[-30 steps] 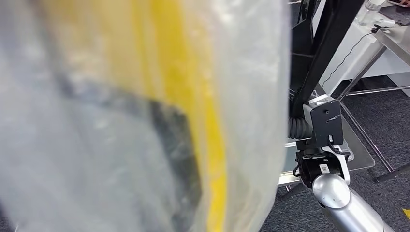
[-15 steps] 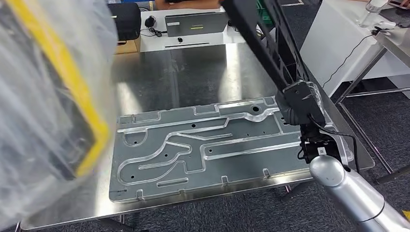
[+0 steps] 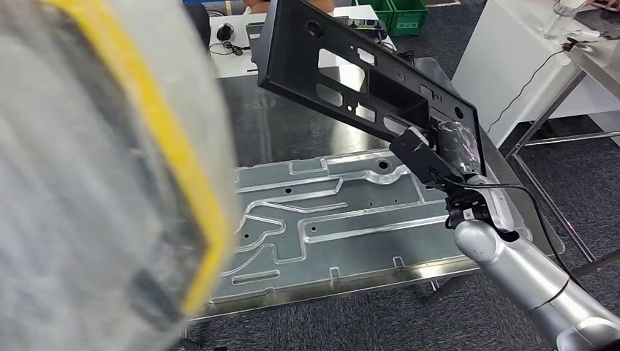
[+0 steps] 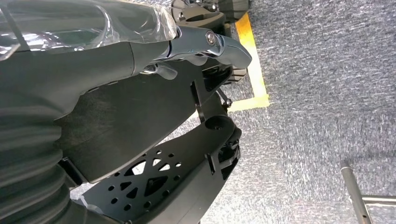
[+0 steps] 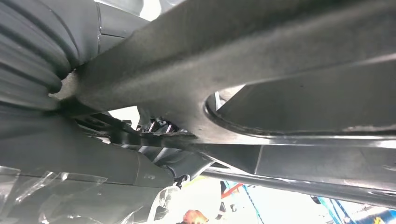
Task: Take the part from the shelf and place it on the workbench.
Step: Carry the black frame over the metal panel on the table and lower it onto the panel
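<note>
My right hand [image 3: 455, 150] grips one end of the long black perforated plastic panel [image 3: 343, 73], held tilted above the steel workbench [image 3: 292, 131] and its grey grooved metal plate [image 3: 343, 219]; left hand is open and empty.

Grey stamped metal plate [image 3: 343, 219], flat on steel table; green crates [image 3: 398, 13] behind; yellow floor tape [image 4: 252, 65] on grey carpet

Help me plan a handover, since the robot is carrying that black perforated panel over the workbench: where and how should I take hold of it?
Grip the black panel at its raised far end, around the long rim or through a cutout, coming from the far side of the workbench. The right hand holds the lower near end, and the panel tilts upward away from it, so the upper end looks free.
</note>
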Available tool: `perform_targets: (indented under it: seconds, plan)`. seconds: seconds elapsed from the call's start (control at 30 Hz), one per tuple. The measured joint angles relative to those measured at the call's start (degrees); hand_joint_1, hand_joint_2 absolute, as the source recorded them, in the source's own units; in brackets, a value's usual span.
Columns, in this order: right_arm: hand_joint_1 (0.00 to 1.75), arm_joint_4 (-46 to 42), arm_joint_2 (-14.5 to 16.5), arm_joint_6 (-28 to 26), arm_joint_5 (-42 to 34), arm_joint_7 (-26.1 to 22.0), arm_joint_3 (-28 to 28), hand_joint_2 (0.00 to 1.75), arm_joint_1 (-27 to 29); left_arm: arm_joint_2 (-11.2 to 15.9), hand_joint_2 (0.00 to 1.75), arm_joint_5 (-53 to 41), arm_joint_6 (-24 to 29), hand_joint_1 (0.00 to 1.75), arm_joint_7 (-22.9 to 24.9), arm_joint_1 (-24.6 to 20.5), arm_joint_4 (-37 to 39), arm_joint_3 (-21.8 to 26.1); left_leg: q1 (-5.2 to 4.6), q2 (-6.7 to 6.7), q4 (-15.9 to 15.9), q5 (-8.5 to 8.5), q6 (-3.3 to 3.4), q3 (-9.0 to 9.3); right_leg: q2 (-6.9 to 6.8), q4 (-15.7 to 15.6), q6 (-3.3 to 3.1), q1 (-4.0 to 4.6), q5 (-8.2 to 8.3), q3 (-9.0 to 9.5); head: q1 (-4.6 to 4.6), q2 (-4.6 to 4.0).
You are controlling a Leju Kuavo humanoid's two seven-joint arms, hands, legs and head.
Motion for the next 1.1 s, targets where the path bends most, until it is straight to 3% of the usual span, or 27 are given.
perform_targets:
  seconds: [0.73,0.97,1.03,1.1]
  plan:
    - [1.75,6.22,1.96,5.70,6.13,1.09,5.22,1.75,-3.65,-0.44,1.75,0.76,0.81,0.00,0.13,-0.69,0.00,-0.21,-0.19,-0.02,0.17,-0.08,0.07,-0.06,-0.02,-0.05,0.00,-0.16,0.00,-0.01,0.00,0.00]
    - [1.75,6.86,2.62,6.62,6.88,1.19,6.46,1.75,-4.54,-0.46,1.75,0.97,1.06,0.00,0.12,-0.67,0.00,-0.21,-0.36,0.01,-0.35,-0.09,0.91,0.32,-0.03,-0.18,0.51,-0.62,-0.11,0.13,0.00,0.01]
    - [1.75,6.88,2.66,6.66,6.99,1.19,6.47,1.75,-4.72,-0.51,1.75,1.17,1.12,0.00,0.07,-0.69,0.00,-0.20,0.08,0.11,-1.28,0.11,1.44,1.13,-0.03,3.07,0.64,-0.61,-1.83,-1.33,0.04,0.01]
    - [1.75,6.97,2.67,6.73,7.09,1.25,6.50,1.75,-4.76,-0.64,1.75,1.37,1.25,0.00,0.02,-0.66,0.00,-0.19,0.22,0.20,-1.55,-0.03,1.75,1.67,0.00,10.83,0.76,-0.57,-4.96,-5.38,0.07,0.00]
